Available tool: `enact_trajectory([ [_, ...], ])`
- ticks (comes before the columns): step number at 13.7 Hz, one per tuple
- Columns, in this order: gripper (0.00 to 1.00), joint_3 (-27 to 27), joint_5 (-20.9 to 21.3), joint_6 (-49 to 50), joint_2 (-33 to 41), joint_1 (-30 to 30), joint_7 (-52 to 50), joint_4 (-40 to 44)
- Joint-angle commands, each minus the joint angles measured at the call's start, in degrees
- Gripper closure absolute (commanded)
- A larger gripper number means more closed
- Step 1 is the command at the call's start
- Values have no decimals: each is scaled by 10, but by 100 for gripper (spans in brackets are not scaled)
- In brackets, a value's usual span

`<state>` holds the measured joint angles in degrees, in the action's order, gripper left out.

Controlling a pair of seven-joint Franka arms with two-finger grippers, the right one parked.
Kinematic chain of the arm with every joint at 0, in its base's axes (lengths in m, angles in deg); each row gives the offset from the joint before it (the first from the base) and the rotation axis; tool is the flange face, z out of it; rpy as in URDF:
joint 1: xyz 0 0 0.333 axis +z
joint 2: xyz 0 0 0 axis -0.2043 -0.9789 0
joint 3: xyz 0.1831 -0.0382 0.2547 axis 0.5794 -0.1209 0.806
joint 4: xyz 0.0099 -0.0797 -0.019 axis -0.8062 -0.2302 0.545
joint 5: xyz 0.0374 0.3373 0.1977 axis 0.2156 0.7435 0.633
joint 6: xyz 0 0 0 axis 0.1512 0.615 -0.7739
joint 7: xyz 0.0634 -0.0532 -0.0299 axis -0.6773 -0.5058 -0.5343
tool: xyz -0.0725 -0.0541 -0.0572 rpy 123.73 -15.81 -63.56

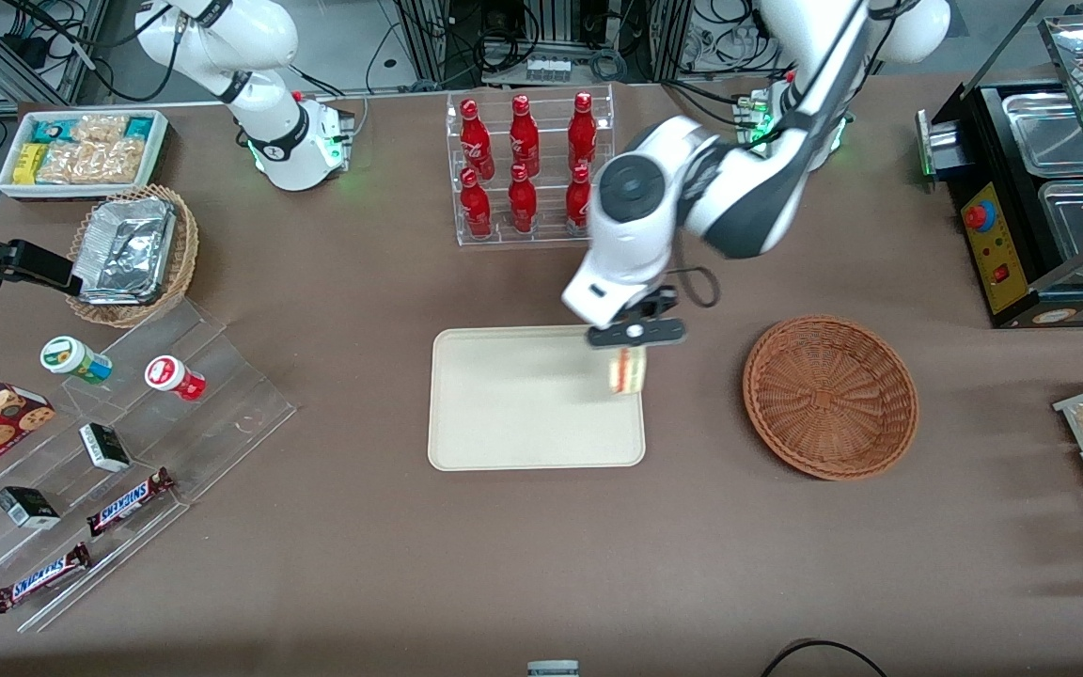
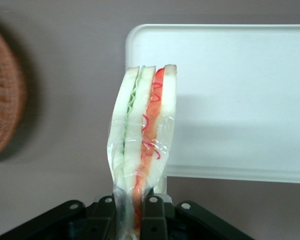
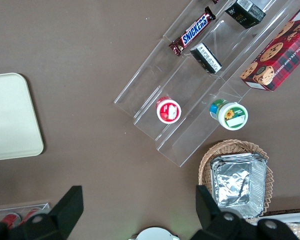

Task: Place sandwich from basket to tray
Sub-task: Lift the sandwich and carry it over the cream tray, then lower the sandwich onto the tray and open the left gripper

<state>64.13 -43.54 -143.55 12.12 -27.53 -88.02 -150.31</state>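
Note:
My left gripper [image 1: 633,350] is shut on the sandwich [image 1: 627,372], a wrapped wedge of pale bread with red and green filling. It holds the sandwich over the edge of the cream tray [image 1: 504,404] that faces the basket. In the left wrist view the sandwich [image 2: 145,130] hangs from the gripper [image 2: 132,212], partly over the tray [image 2: 240,100]. The round reddish-brown wicker basket [image 1: 829,396] stands beside the tray, toward the working arm's end of the table, with nothing in it. Its rim also shows in the left wrist view [image 2: 5,95].
A clear rack of red bottles [image 1: 527,169] stands farther from the front camera than the tray. A tan wicker basket with foil [image 1: 133,254], a white snack bin [image 1: 81,150] and a clear stepped stand of snacks [image 1: 109,451] lie toward the parked arm's end. A black appliance [image 1: 1040,188] stands at the working arm's end.

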Motion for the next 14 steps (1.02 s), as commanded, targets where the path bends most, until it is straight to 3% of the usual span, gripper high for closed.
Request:
enact_trajectory([
  [1, 100, 8, 0, 5, -103, -31, -14, 118],
  [6, 100, 9, 2, -68, -205, -56, -19, 190],
  [14, 100, 9, 1, -74, -240, -68, -86, 198],
])
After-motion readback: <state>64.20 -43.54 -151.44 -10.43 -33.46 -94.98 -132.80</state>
